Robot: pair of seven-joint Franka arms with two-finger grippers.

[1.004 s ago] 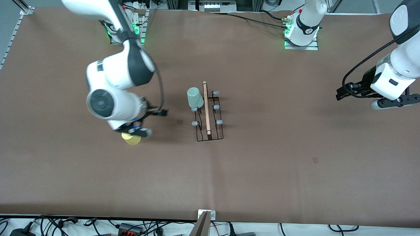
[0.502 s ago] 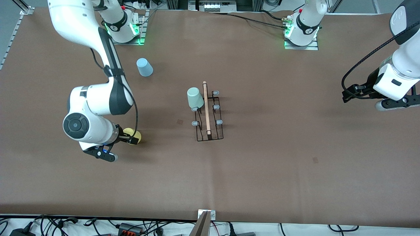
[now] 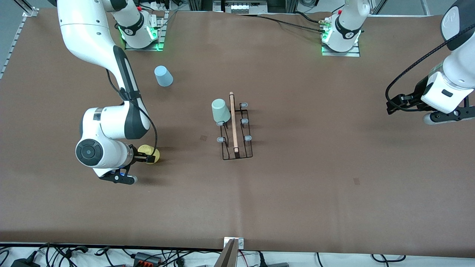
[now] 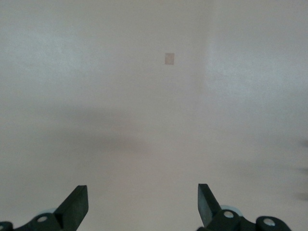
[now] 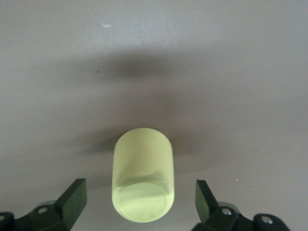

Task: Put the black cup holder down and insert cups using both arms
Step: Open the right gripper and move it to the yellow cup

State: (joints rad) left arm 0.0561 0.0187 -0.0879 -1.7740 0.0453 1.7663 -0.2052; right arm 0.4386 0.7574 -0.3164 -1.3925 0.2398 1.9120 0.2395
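I see my right claw (image 3: 143,158) has swung round and dropped low, fingers spread either side of the yellow cup (image 3: 153,154) standing toward the right arm's end from the black cup holder (image 3: 236,128), ready to grip it, while the released left claw (image 3: 393,105) waits.

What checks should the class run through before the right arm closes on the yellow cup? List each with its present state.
1. Right gripper open: ok, fingers spread wide.
2. Yellow cup between the fingers: ok, centred in the right wrist view, clear of both.
3. Yellow cup's pose: it stands upside down on the table, base up toward the gripper; ok for a grasp from above.
4. Black cup holder has free pegs: ok, only the mint green cup sits on it.
5. Left gripper out of the way: ok, open, waiting over bare table at its own end.
6. Light blue cup clear of the arm: ok.
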